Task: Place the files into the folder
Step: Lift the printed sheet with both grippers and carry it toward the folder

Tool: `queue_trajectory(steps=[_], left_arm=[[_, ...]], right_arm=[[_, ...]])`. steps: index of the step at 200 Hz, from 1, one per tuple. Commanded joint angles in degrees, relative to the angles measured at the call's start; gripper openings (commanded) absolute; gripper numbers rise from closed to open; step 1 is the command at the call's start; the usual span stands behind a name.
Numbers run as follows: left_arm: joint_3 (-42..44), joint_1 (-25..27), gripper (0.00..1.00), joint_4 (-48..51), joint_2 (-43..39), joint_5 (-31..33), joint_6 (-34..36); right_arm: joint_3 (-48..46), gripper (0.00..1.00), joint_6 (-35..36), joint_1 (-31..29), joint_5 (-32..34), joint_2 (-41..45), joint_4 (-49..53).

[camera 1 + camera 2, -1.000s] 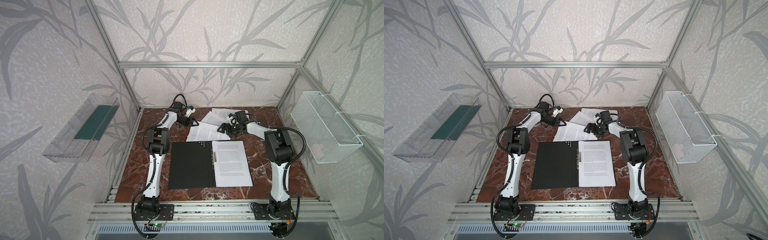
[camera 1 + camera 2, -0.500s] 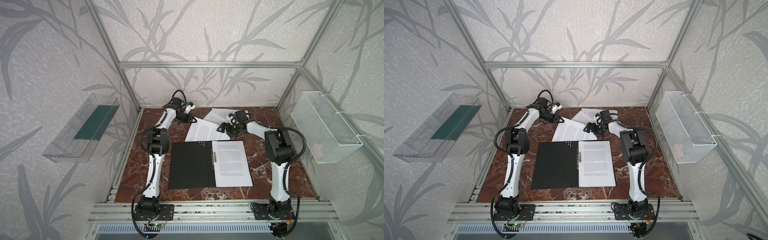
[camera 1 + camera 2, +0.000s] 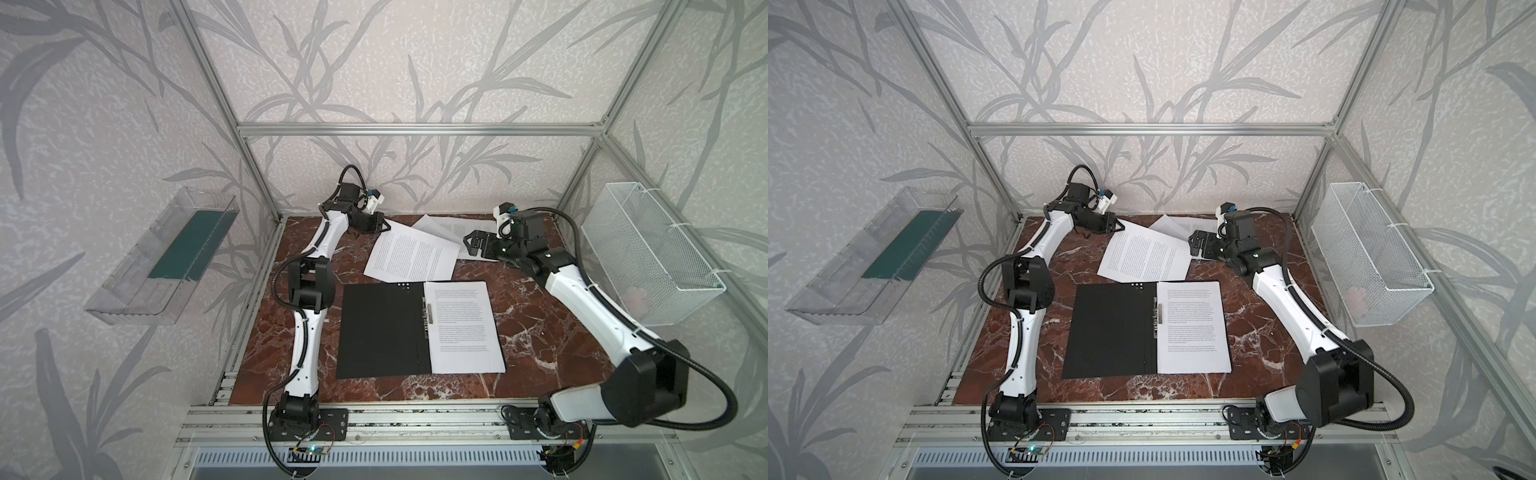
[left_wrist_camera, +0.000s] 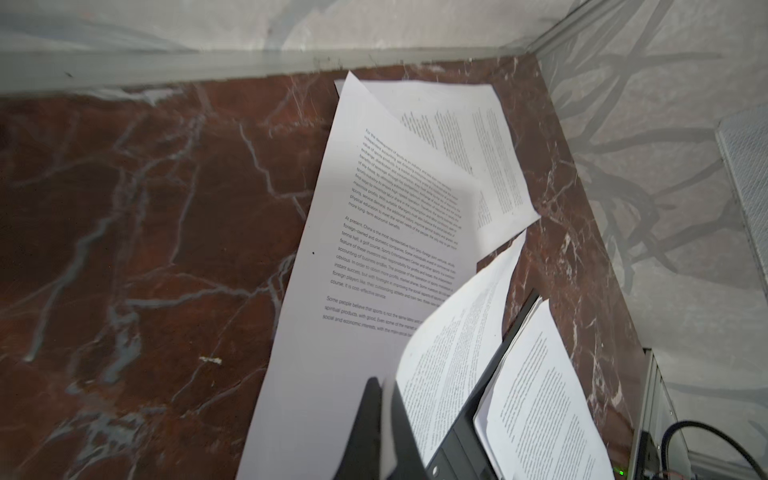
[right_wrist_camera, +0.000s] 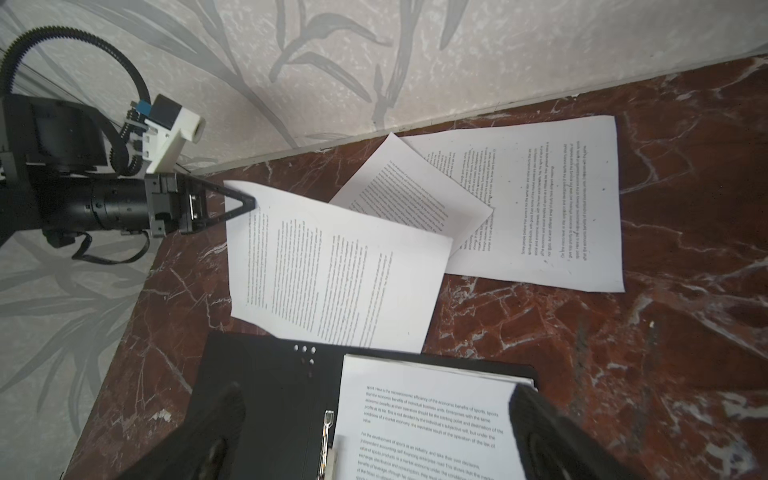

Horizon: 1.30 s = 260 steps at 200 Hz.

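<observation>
Pinching one corner of the top loose sheet (image 5: 332, 274), the left fingers (image 4: 372, 432) are closed on the paper. A corner grip makes sense, since a sheet flat on the counter (image 5: 540, 332) offers nothing else to get hold of. The rest of that sheet trails away from the fingertips toward the folder (image 5: 257, 386), and its far edge reaches or just overlaps the folder's top edge.

The right fingers (image 5: 540, 424) are spread wide, holding nothing and hovering clear of the paper. In the right wrist view the filed sheet (image 5: 428, 419) shows between them. My guess is that they are waiting to steady or take the sheet's free side, as one pinch leaves paper floppy.

The folder lies open flat, black inside up, with the clip (image 5: 327, 419) at the spine, so sheets can go straight on top.

Two more loose sheets (image 5: 415, 199) (image 5: 561, 208) lie beyond the pinched one, past the left fingertips. They overlap each other, and the nearer is partly tucked under the pinched sheet. I count three loose sheets still to file.
</observation>
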State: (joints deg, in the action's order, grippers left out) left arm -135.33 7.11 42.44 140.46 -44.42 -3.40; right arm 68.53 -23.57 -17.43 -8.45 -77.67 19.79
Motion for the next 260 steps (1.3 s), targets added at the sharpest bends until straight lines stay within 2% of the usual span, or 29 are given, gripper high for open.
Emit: queue_trajectory(steps=[1,29,44,68,91,102,114,135,151,169,183,198,232,260], left_arm=[[2.90,0.18,0.00,-6.20,-9.34,4.96,-4.90],[13.48,1.59,0.00,-14.41,-19.81,10.86,-10.19],[18.57,3.31,0.00,-17.94,-24.72,11.86,-13.07],[24.07,8.17,0.00,-19.46,-31.41,14.82,-18.96],[32.96,14.17,0.00,-27.05,-37.89,17.53,-29.82],[36.07,17.04,0.00,-30.81,-40.27,18.70,-32.83],[36.13,20.68,0.00,-31.53,-41.40,20.58,-33.07],[30.96,26.47,0.00,-27.73,-40.41,20.86,-32.36],[30.38,29.24,0.00,-29.35,-40.27,19.58,-34.57],[31.19,31.85,0.00,-29.61,-41.14,20.89,-34.71],[32.81,32.90,0.00,-29.44,-42.52,21.84,-34.67],[36.93,33.34,0.00,-29.23,-45.38,25.99,-34.63],[50.47,33.02,0.00,-30.58,-54.77,36.16,-37.45],[63.82,33.00,0.00,-30.07,-62.62,45.44,-42.46]], right_arm=[[-6.39,0.99,-0.46,-1.36,2.71,5.50,2.53],[-12.99,0.99,0.18,-1.98,3.74,13.56,4.24],[-16.74,0.99,0.58,-1.99,4.19,16.93,3.57],[-20.91,0.99,1.62,-1.99,5.13,19.35,1.74],[-24.91,0.99,1.77,-1.99,4.26,19.22,-1.46],[-26.52,0.99,1.72,-1.99,5.84,19.43,-1.86],[-27.42,0.99,1.95,-1.99,7.75,20.45,-1.64],[-28.97,0.99,1.39,-1.99,10.21,23.05,-1.87],[-29.36,0.99,1.38,-1.99,10.92,24.55,-1.11],[-29.43,0.99,1.66,-2.00,11.26,26.03,-0.70],[-29.56,0.99,1.69,-1.99,11.22,26.81,-0.50],[-29.67,0.99,1.64,-1.99,11.01,27.04,-0.54],[-29.57,0.99,1.63,-1.99,10.29,26.87,-0.65],[-29.55,0.99,1.77,-1.99,9.12,26.74,-0.76]])
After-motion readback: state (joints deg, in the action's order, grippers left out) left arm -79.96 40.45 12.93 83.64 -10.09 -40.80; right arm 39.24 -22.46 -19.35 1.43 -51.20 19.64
